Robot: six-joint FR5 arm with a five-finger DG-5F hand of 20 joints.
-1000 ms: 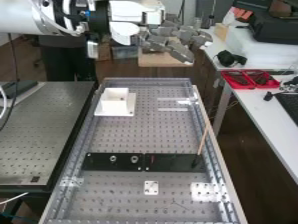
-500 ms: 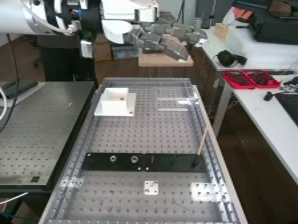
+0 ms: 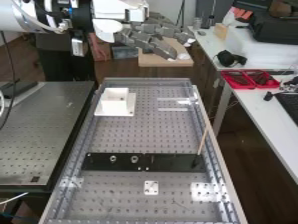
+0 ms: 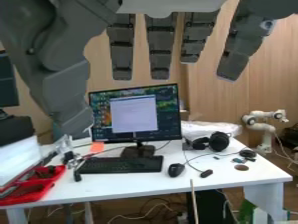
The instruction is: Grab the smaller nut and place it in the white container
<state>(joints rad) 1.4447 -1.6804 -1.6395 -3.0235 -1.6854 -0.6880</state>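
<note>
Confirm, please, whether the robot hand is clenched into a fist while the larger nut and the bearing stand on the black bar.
Not quite: the wrist view shows the robot hand open, not clenched. The larger nut and the bearing do stand on the black bar.

The container (image 3: 114,105) is white, the bar (image 3: 171,162) black, the bench (image 3: 143,137) dotted grey

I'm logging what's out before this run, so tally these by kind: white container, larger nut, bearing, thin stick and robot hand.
White container: 1
Larger nut: 1
Bearing: 1
Thin stick: 1
Robot hand: 1
Total: 5
</note>
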